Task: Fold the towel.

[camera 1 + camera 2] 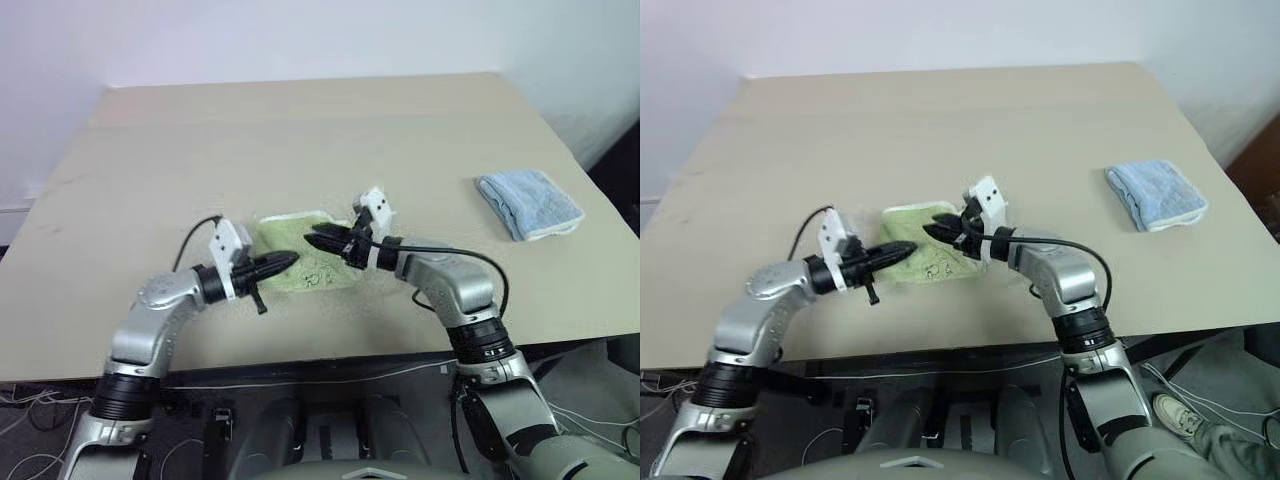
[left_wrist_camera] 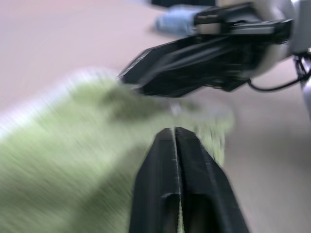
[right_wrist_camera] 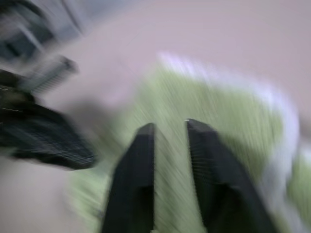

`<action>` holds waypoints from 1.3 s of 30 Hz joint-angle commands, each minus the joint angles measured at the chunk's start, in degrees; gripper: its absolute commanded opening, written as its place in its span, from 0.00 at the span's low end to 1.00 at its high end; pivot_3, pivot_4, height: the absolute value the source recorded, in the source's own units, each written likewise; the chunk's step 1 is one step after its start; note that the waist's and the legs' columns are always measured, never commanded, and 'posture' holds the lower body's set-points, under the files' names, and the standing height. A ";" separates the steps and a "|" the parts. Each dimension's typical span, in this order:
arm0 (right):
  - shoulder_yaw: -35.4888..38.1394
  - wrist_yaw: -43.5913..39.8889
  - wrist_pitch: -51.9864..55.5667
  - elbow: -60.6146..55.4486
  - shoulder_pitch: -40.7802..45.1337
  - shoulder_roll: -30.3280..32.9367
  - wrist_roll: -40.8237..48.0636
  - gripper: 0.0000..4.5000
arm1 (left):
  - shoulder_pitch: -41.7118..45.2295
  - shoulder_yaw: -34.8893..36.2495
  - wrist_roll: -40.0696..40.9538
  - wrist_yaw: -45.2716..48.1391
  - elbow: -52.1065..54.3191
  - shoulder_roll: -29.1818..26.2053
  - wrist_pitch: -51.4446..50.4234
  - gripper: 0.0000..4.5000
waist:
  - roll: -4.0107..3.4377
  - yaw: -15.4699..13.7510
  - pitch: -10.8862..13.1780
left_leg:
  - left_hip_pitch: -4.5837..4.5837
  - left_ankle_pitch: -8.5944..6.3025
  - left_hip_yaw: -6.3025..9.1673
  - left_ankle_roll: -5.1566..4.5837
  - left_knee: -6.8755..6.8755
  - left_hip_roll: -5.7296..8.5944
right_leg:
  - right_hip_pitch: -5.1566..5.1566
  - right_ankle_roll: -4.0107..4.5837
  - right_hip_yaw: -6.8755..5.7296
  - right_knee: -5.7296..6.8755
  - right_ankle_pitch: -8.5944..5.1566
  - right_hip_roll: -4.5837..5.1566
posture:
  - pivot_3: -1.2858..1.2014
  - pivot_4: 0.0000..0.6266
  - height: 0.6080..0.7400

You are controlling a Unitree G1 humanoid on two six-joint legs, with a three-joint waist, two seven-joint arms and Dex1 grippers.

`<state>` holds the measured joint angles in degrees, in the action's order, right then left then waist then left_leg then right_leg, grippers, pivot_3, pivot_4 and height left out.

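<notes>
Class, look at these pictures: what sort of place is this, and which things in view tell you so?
Probably a lab or office test room, not a home: a plain beige table against a bare white wall, and loose cables on the floor. Only a green towel and a blue cloth lie on the table.

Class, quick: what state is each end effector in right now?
Left end effector: shut, holding nothing.
Right end effector: open, over the towel, holding nothing.

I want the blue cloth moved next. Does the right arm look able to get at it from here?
Probably yes: the blue cloth lies alone on the table, on the right gripper's side, nothing between.
</notes>
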<state>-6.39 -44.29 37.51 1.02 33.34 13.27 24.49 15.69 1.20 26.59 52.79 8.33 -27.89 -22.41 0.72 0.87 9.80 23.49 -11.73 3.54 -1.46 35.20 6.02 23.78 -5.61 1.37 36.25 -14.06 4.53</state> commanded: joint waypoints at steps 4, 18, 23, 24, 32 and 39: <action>1.53 -2.77 1.25 -3.58 1.03 3.74 2.60 0.79 | 6.08 9.49 4.52 -11.25 1.96 -1.26 -8.01 0.50 | 0.01 -0.14 0.01 | 0.00 0.00 0.00 0.00 0.02 0.00 | 0.07 -0.01 -0.01 -0.02 0.00 0.00 | 0.52 0.24 1.00; 0.50 -7.46 -3.01 2.73 4.73 11.80 -1.50 1.00 | 15.28 28.80 27.30 -37.39 -15.37 -0.20 -56.73 0.98 | 0.08 -0.27 0.04 | -0.02 0.02 0.01 -0.04 0.10 0.01 | -0.05 -0.04 -0.08 0.03 0.00 -0.03 | 0.52 0.24 1.00; 0.80 -7.12 -4.18 3.87 5.04 11.87 -2.94 1.00 | 19.00 32.37 27.57 -40.21 -20.00 1.97 -65.58 0.98 | 0.10 -0.16 0.05 | -0.01 0.01 0.03 -0.02 0.08 0.05 | -0.15 -0.05 -0.10 0.00 0.00 -0.01 | 0.52 0.24 1.00; 0.72 -7.09 -4.21 3.75 4.52 11.92 -3.19 1.00 | 19.87 33.99 28.02 -40.53 -20.83 2.98 -66.88 0.98 | 0.10 -0.16 0.05 | -0.01 0.00 0.03 -0.01 0.06 0.05 | -0.13 -0.05 -0.10 0.00 0.00 -0.01 | 0.52 0.24 1.00; 1.46 -6.92 -4.72 2.78 2.16 13.83 -4.68 1.00 | 20.62 31.10 31.12 -39.37 -28.31 5.81 -70.09 0.98 | 0.10 -0.13 0.05 | 0.00 0.00 0.02 0.03 0.05 0.04 | -0.13 -0.05 -0.03 0.00 0.00 0.00 | 0.52 0.24 1.00; 2.32 -12.32 -6.04 0.16 0.58 19.47 -3.66 1.00 | 22.52 26.06 27.64 -34.88 -33.32 10.24 -68.13 0.98 | 0.08 -1.66 0.03 | -0.01 -0.02 0.04 0.01 0.08 0.11 | -0.23 -0.05 -0.09 -0.07 0.00 0.09 | 0.52 0.24 1.00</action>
<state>-5.73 -54.97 32.09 4.09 33.71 31.64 19.42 38.10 31.10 55.34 16.27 -23.05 -19.75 -90.21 0.81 -0.78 9.83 23.48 -11.75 3.57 -1.45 35.29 6.13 23.54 -5.66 1.27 36.16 -14.05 4.64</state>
